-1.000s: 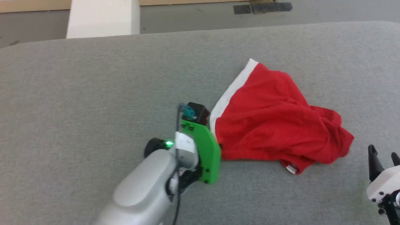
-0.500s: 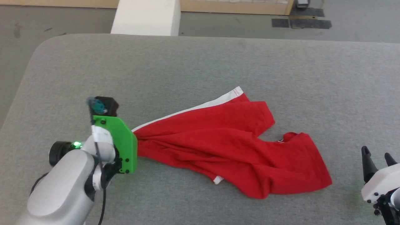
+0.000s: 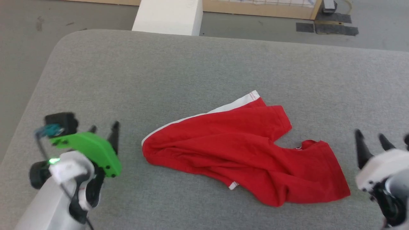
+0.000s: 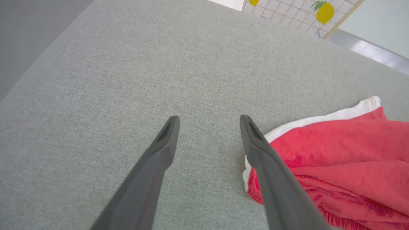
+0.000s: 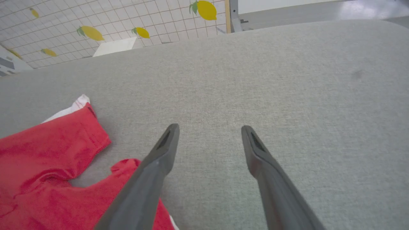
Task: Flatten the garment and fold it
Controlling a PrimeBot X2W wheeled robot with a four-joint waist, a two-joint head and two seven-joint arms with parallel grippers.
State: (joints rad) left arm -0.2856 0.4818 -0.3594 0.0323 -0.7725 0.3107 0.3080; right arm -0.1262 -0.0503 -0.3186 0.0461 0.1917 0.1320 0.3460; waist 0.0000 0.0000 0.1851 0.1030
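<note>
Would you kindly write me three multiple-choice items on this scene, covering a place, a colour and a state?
1. The garment lies:
A) on the floor
B) on the grey padded surface, between the left gripper and right gripper
C) draped over an arm

2. Its edge band is:
A) blue
B) yellow
C) white

3. The left gripper is:
A) open and empty
B) shut on the garment
C) shut and empty

Answers:
1. B, the red cloth rests on the padding with an arm at each side.
2. C, a white strip borders the red.
3. A, its fingers stand apart over bare padding.
</note>
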